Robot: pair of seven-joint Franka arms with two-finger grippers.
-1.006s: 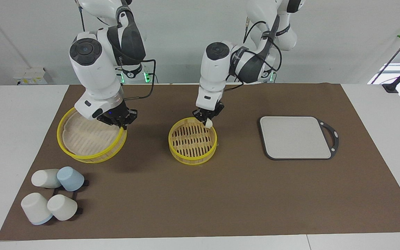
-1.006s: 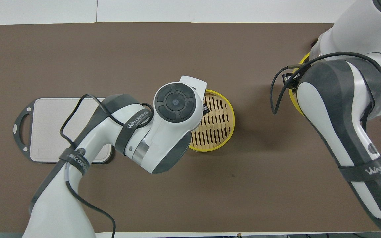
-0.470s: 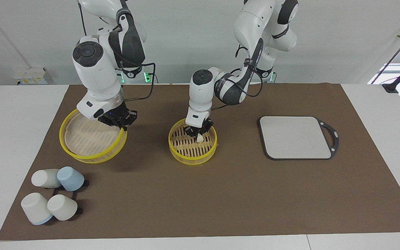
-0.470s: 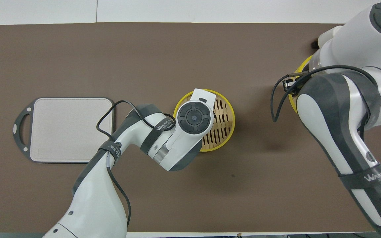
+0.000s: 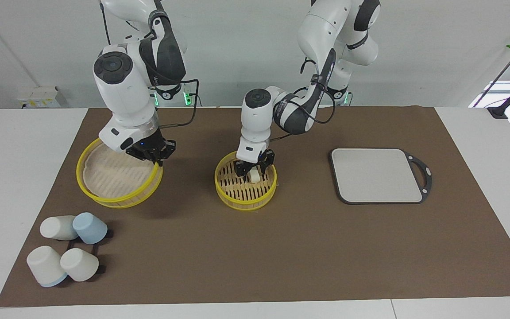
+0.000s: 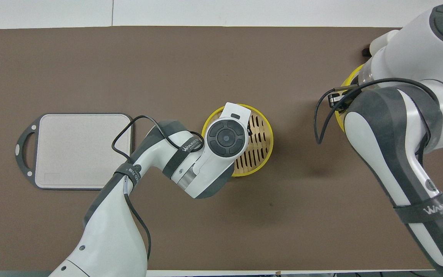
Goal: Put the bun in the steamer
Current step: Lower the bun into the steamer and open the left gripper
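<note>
Left claw (image 5: 253, 170) spread open, bun (image 5: 253, 176) between its fingers on steamer (image 5: 246, 195) floor. Right claw (image 5: 152, 156) shut on lid (image 5: 115, 177) rim. Risk: on retreat a finger could snag the bun and tip it.

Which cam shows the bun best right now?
Facing view. The bun sits on the steamer floor between the left gripper fingers, which stand open. In the overhead view the left arm's wrist covers it completely.
</note>
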